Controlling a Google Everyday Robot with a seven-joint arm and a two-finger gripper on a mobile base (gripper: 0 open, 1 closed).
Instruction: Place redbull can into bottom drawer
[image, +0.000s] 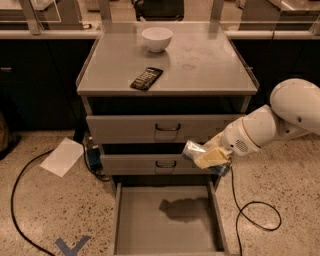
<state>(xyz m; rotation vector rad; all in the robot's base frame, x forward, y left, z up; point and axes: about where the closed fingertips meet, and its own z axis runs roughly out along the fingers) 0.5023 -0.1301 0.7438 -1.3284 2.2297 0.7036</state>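
The redbull can is a slim silver can, held tilted in my gripper in front of the middle drawer's right part. The gripper's pale fingers are shut on the can. The white arm comes in from the right. The bottom drawer is pulled open below, a wide grey tray with a flat floor. The can hangs above the drawer's right rear part, and its shadow falls on the drawer floor.
A grey cabinet top holds a white bowl and a flat black remote. The two upper drawers are closed. A white paper sheet and black cables lie on the speckled floor.
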